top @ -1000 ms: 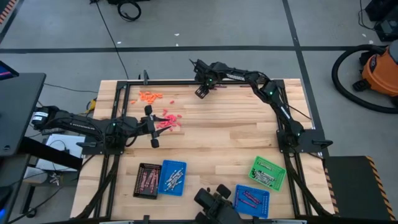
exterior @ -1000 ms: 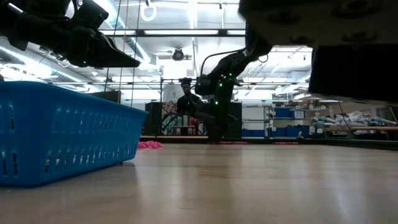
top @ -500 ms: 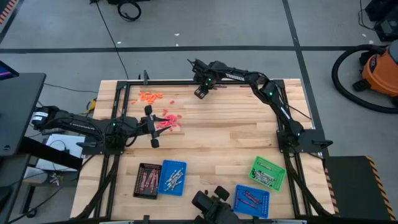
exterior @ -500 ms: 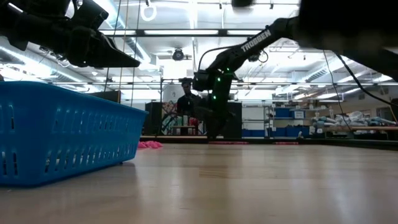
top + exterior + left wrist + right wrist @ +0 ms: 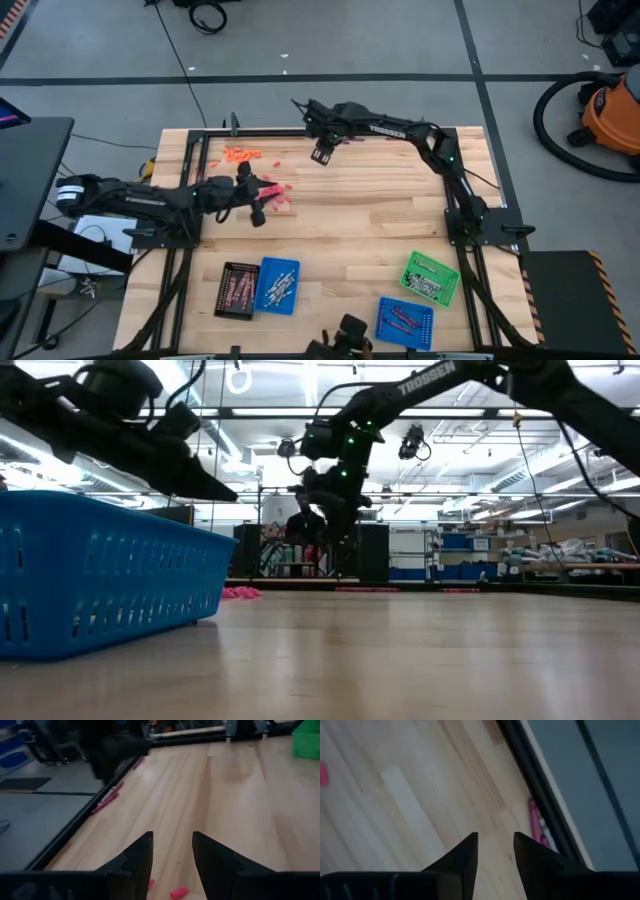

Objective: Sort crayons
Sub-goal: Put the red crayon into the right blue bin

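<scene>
Reaching over the desk [image 5: 380, 215] from nine o'clock in the high view, the left end effector [image 5: 252, 203] hangs above a scatter of red-pink crayons [image 5: 274, 193] left of the desk's centre; its wrist view shows the fingers [image 5: 138, 860] a narrow gap apart with nothing between them, and a pink crayon [image 5: 179, 893] lying on the wood just under them. Up near twelve o'clock, the right end effector [image 5: 321, 153] hovers by the far edge, its fingers [image 5: 462, 857] likewise narrowly parted and empty over bare wood, with pink crayons [image 5: 536, 822] lying along the dark frame at the desk's rim. Orange crayons [image 5: 241, 155] sit in a small heap toward eleven o'clock. Along the near edge, from seven to five o'clock, stand a black tray [image 5: 224, 289] and a blue tray [image 5: 263, 283] side by side, another blue tray [image 5: 383, 316], and a green tray [image 5: 411, 264], each holding crayons. In the low view a person [image 5: 302, 530] stands far behind the desk.
</scene>
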